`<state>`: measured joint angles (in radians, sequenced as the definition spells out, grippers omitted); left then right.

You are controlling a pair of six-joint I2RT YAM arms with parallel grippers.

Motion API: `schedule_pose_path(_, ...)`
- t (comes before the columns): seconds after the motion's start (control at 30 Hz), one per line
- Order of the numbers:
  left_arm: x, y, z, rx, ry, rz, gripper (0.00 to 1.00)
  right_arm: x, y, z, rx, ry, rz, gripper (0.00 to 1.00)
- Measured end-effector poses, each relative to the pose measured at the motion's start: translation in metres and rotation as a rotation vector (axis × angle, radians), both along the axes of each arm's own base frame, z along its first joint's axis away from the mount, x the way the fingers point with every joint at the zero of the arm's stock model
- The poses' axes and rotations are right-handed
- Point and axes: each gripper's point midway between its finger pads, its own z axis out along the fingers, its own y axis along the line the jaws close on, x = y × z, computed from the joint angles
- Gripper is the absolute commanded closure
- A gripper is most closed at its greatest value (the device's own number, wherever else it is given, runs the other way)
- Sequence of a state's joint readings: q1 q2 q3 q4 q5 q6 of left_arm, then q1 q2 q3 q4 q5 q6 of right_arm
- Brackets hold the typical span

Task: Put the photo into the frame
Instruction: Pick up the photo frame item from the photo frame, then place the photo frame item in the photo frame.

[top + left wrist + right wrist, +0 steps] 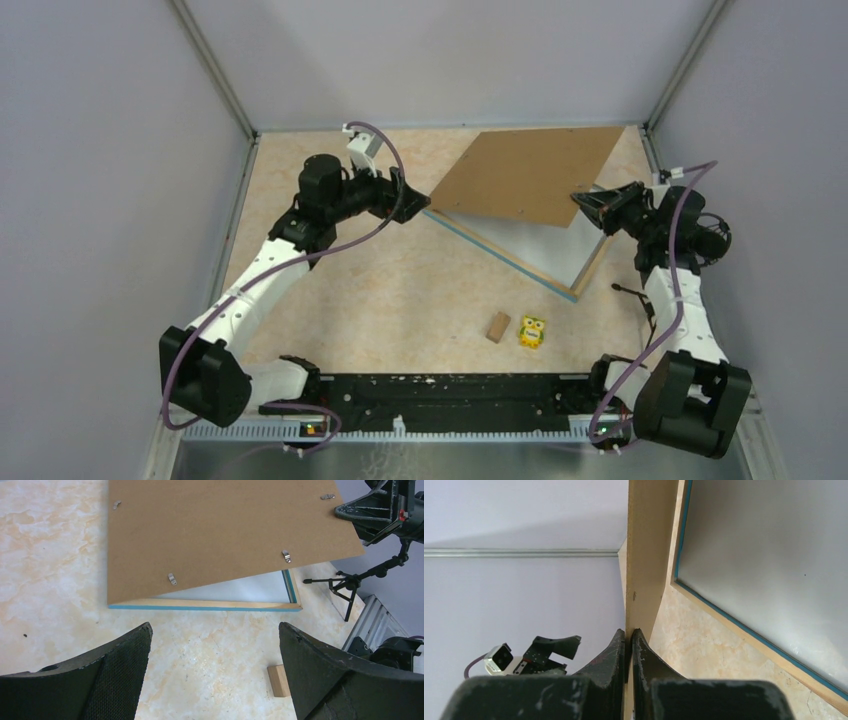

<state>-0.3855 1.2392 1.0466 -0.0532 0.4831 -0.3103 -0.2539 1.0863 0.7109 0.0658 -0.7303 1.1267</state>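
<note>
surface [400, 290]: one, marbled beige; it carries everything.
backing board [525, 170]: one, brown, thin and stiff. It is tilted up over the frame, with its left corner down on the frame's corner and its right corner raised.
frame [205, 604]: one, light wood with a blue edge. It lies flat at the far right of the surface, partly under the board.
frame, handling: judged rigid and light, likely to slide on the smooth surface. Best taken by an outer rail, never by the middle.
pale sheet [240, 587]: one, grey-white, lying inside the frame. I cannot tell whether it is glazing or a print face down.
photo: none identifiable; no balloon print shows in any view.
photo, handling: judged light, floppy and easy to crease. Pinch a corner or edge gently and support it while it slides into the opening.
left tool [215, 635]: one, fingers wide apart and holding nothing. It hovers just left of the board's low corner.
right tool [629, 635]: one, fingers together and clamped on the board's raised right edge.
toy [532, 331]: one, yellow, near centre-right.
block [497, 326]: one, wooden, just left of the toy.
clips [172, 579]: six, small metal tabs on the board's back.
</note>
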Motion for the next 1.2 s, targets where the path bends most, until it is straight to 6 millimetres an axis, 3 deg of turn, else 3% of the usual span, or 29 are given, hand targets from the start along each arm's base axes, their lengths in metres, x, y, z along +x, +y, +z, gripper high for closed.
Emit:
schedule_pose_path(0.23,-0.001,-0.001,0.002,-0.012,0.001,-0.011,0.01,-0.007,-0.007,0.003,-0.003,-0.031,0.005,1.0)
schedule_pose_path(0.97,0.002,-0.007,-0.007,-0.027,0.038,-0.033,0.01,-0.014,-0.032,-0.028,-0.016,-0.023,-0.065,1.0)
schedule_pose_path(1.2,0.007,-0.008,-0.019,-0.023,0.075,-0.032,0.01,-0.015,-0.032,-0.027,-0.016,-0.035,-0.054,1.0)
